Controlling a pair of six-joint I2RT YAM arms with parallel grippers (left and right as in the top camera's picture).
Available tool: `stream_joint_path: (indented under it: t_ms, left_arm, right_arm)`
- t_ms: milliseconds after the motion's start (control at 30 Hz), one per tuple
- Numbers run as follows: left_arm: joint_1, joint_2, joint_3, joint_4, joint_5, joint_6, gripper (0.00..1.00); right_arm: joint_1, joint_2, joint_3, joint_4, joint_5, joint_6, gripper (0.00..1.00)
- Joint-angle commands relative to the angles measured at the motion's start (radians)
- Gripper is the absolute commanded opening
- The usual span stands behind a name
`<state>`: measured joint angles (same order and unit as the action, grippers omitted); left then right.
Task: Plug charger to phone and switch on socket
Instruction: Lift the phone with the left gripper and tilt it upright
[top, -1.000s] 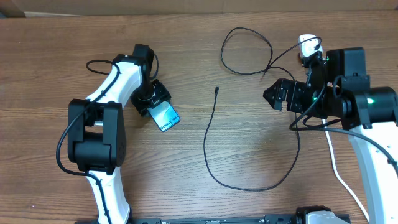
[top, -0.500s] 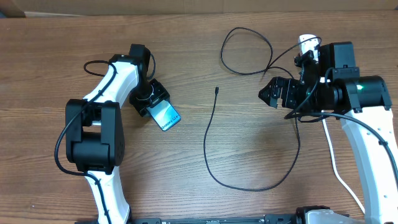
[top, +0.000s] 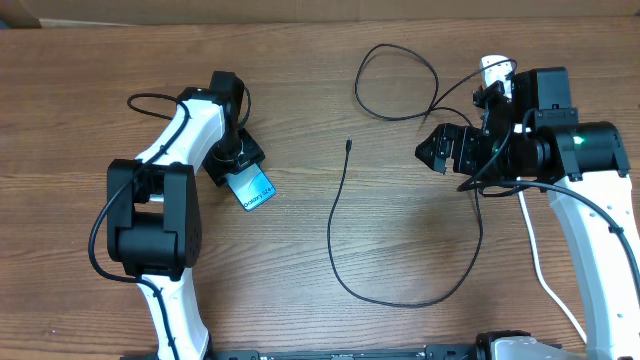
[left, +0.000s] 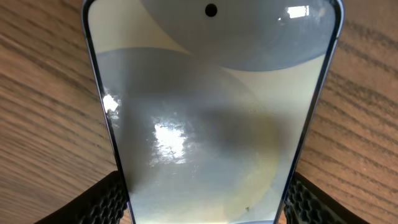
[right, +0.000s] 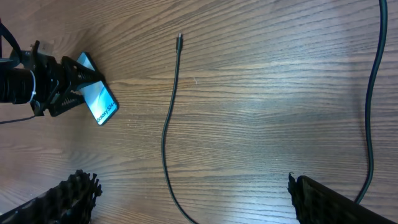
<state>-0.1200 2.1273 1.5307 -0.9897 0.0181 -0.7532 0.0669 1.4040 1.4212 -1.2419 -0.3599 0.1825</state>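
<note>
Phone (top: 255, 190) is gripped by L gripper (top: 243, 178), screen up, left of centre; fingers (left: 106, 199) are clamped on both long edges. Whether it touches table (top: 80, 80) can't be told. Charger (top: 332, 225) is laid loose on the wood mid-table, its tip (top: 347, 146) free and well apart from phone, other end run to white plug (top: 492, 68). R gripper (top: 432, 150) is spread wide w/ nothing in it, right of the tip.

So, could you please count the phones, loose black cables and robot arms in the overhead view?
Phone: 1
Loose black cable: 1
Robot arms: 2 (left arm, right arm)
Total: 4
</note>
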Motion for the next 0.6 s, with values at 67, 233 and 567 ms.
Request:
stream_joint_path:
  t_ms: [67, 233, 567]
  left_arm:
    - [0.002, 0.023, 0.017, 0.016, -0.062, 0.063, 0.38]
    - [0.002, 0.023, 0.092, -0.038, -0.063, 0.089, 0.33]
    - [0.002, 0.023, 0.299, -0.2, 0.003, 0.096, 0.33]
  right_arm:
    - [0.006, 0.001, 0.005, 0.006, -0.008, 0.0, 1.0]
    - [0.006, 0.001, 0.005, 0.007, -0.008, 0.0, 1.0]
    - [0.006, 0.001, 0.005, 0.007, -0.008, 0.0, 1.0]
